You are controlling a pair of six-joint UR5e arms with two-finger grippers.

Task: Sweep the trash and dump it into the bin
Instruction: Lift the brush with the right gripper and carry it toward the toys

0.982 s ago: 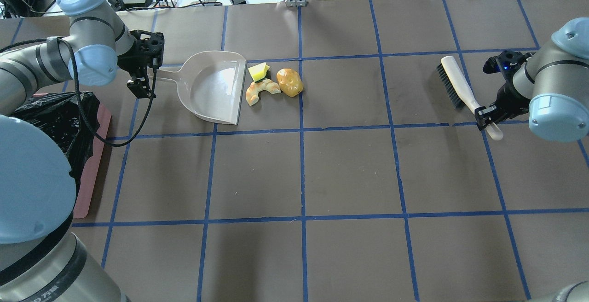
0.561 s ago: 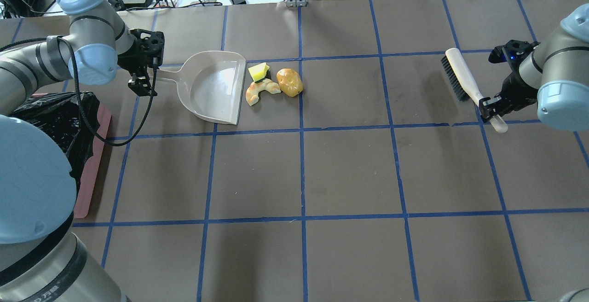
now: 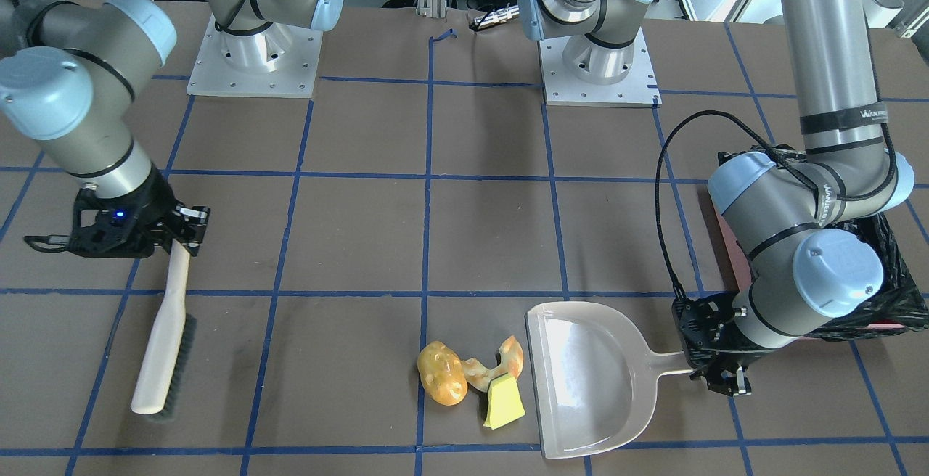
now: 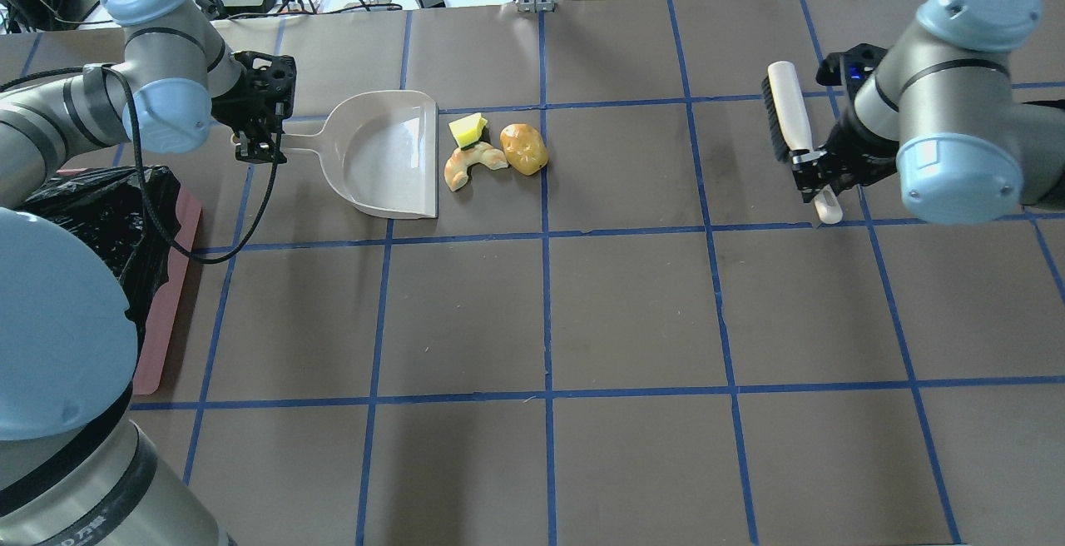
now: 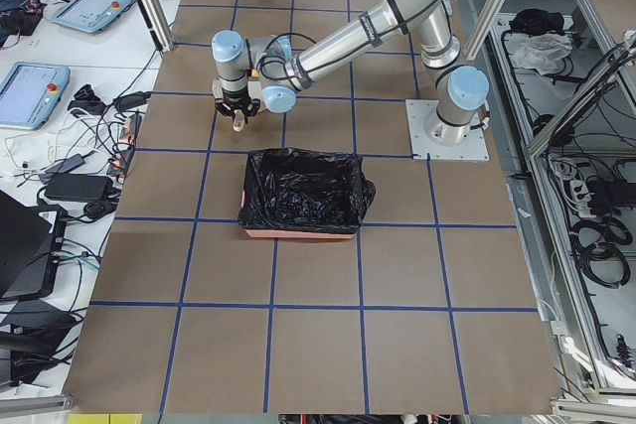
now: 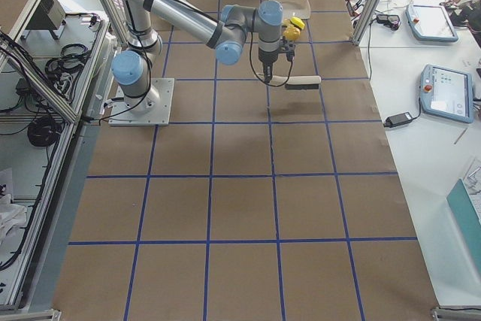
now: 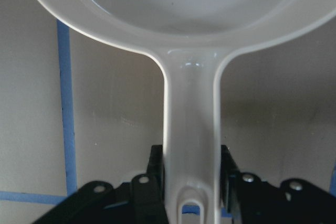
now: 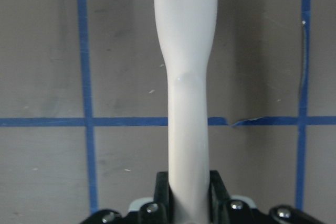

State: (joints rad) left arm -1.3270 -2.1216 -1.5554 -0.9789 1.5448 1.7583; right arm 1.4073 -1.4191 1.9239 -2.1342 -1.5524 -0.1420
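The trash lies in a cluster just right of the dustpan's mouth: a glossy potato-like lump (image 4: 523,149), a curled pastry piece (image 4: 470,165) and a yellow-green wedge (image 4: 467,130). The beige dustpan (image 4: 383,155) sits flat on the table. My left gripper (image 4: 265,146) is closing on its handle, which shows between the fingers in the left wrist view (image 7: 191,182). My right gripper (image 4: 811,176) is shut on the handle of a white brush (image 4: 786,117) with black bristles, held far to the right of the trash. The pink bin (image 4: 170,296) with a black bag stands at the left edge.
The table is covered in brown paper with blue tape grid lines. My left arm's cable loops over the table between the dustpan and the bin. The arm bases (image 3: 254,55) stand at the robot's side of the table. Cables and boxes lie beyond the far edge.
My right arm has carried the brush left and toward the far side, turning it more upright in the overhead view. The dustpan has turned slightly in my left gripper. The trash has not moved.
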